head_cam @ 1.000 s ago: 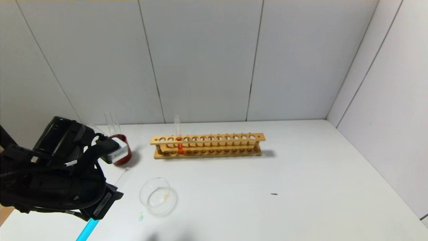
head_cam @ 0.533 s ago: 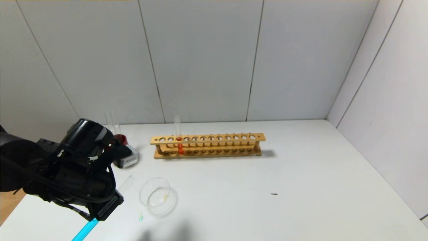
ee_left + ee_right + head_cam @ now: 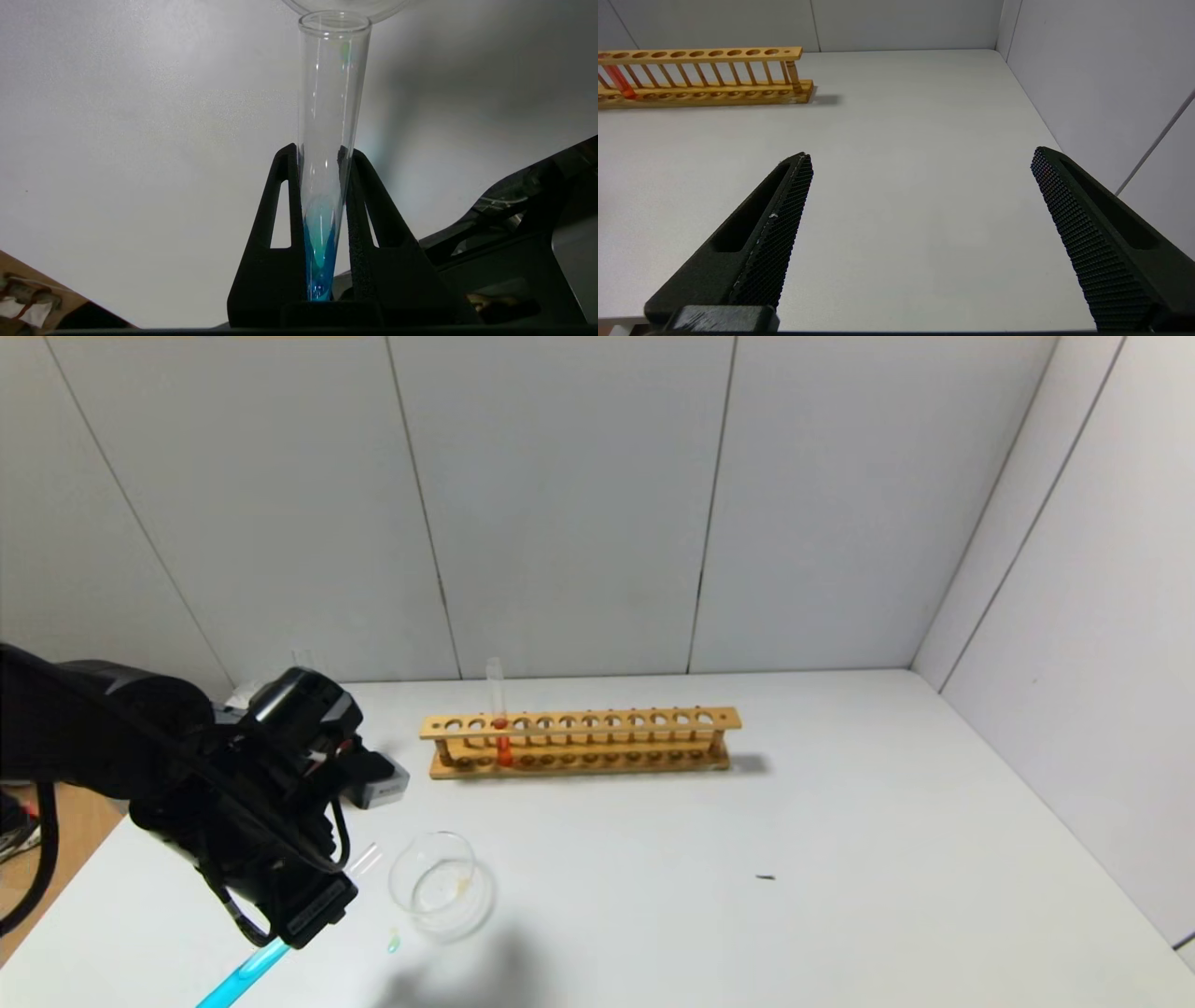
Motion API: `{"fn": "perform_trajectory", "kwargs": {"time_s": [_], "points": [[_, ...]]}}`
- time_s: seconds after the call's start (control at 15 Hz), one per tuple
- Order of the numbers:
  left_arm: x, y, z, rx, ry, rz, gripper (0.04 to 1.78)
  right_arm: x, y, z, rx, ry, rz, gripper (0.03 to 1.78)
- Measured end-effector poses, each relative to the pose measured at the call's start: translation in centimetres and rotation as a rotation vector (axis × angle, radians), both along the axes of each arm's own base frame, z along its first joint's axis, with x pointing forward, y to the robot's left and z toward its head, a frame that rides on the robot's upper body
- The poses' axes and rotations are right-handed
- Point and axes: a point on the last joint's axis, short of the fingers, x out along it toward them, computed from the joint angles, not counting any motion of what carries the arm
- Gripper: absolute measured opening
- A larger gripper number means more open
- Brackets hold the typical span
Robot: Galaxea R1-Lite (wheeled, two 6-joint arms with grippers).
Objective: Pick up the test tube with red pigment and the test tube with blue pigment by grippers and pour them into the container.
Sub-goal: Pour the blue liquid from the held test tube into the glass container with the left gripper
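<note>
Blue tube: clamped in your left gripper, both fingers tight against the glass about halfway up. It's tipped over, blue liquid pooled at the closed end, open mouth aimed toward 2 o'clock and sitting right at the dish's rim.
Dish: clear glass, on the white table front-left of centre. There's a yellowish smear inside, and a small greenish drop on the table at its 7 o'clock.
Red tube: upright in the wooden rack, near its left end, at the dish's 12 o'clock and well apart from it.
Left gripper, head view: at the dish's 9 o'clock, just beside it.
Right gripper: your idle one, fingers spread wide over bare table, rack off at its 10 o'clock.
</note>
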Motion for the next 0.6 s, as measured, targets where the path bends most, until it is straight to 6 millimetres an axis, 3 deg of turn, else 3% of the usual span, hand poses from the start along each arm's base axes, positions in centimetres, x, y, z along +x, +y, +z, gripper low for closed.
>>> {"fn": "perform_trajectory", "kwargs": {"time_s": [0.6], "points": [[2.3, -1.1, -0.3, 0.059, 0.125, -0.011, 0.30, 0.0, 0.0, 0.0, 0.000, 0.000, 0.000, 1.71]]}}
